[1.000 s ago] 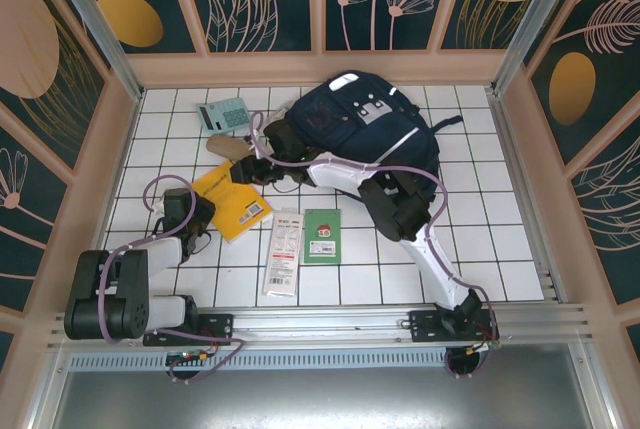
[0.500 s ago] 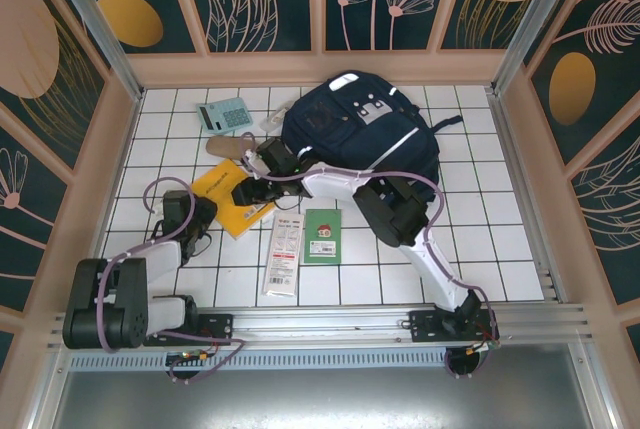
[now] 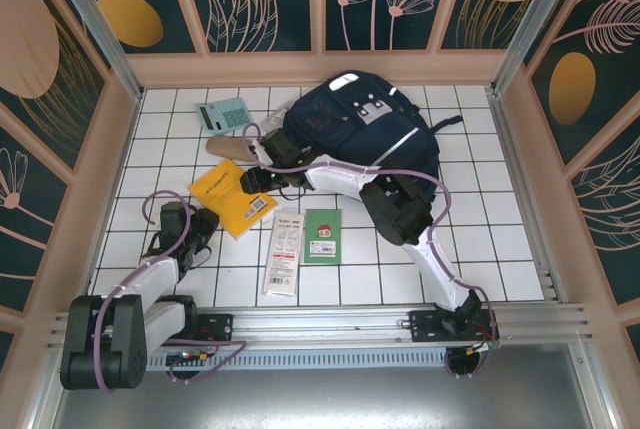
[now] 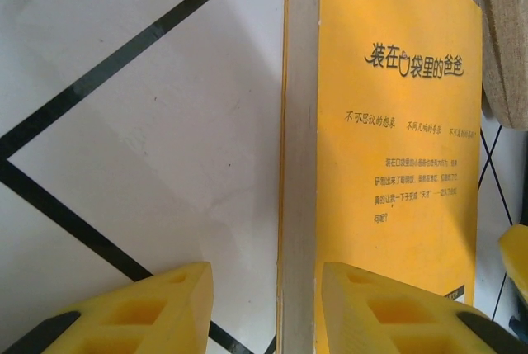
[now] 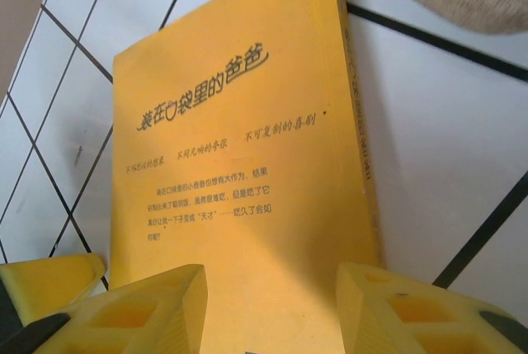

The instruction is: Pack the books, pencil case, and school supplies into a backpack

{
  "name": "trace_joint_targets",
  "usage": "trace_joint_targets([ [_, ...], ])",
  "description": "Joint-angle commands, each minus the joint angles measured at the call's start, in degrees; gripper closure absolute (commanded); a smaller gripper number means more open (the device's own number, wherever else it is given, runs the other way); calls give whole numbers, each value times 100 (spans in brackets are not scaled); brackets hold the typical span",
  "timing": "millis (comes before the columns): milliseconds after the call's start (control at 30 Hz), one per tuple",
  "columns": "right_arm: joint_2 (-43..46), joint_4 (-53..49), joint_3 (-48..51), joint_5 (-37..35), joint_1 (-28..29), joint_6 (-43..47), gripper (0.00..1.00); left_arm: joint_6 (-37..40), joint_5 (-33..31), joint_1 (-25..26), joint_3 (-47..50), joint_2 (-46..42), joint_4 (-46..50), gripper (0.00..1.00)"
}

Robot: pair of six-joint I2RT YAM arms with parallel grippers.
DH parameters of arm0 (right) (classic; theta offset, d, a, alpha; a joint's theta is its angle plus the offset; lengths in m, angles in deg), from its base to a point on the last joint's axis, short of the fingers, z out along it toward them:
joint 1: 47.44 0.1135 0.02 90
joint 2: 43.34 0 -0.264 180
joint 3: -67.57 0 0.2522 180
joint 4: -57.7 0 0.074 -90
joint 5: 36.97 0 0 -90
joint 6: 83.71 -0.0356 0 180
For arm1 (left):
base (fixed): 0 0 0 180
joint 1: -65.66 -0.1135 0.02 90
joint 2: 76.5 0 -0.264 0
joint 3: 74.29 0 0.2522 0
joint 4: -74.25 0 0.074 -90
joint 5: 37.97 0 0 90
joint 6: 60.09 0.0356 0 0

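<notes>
- One white-tiled counter [image 3: 480,239] carries everything.
- One navy backpack [image 3: 365,129] with white stripes lies at the far middle of the counter. The right arm reaches across its near left side. I cannot tell what is inside it.
- Two books lie out on the tiles, not in the backpack. The bigger one is an orange-yellow book [image 3: 230,201], flat and cover-up, to the near left of the backpack.
- One long white-and-red pack [image 3: 284,254] lies just right of that book's near corner.
- The second book, a small green book [image 3: 322,235] with a house picture, lies just beside the pack on its right.
- One teal calculator [image 3: 222,114] sits at the far left, well apart from the books.
- One tan pencil case [image 3: 226,146] lies between the calculator and the orange-yellow book, close to the book's far end.
- The left tool [image 4: 264,309] is spread. One yellow finger is over bare tile and the other over the cover, with the book's long edge in the gap.
- The right tool [image 5: 268,309] is spread too, low over the orange-yellow book's cover and pinching nothing.
</notes>
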Motion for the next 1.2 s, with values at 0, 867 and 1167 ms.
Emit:
trace_joint_targets([
  [0,162,-368,-273,-386,-78,262,54,-17,337,41,43,301,-225,60],
  [867,-441,-441,-788,1609,210,-70,53,-101,465,76,163,1438,-977,80],
  [1167,-116,485,-548,2690,103,-832,53,-109,501,93,193,1541,-1107,84],
])
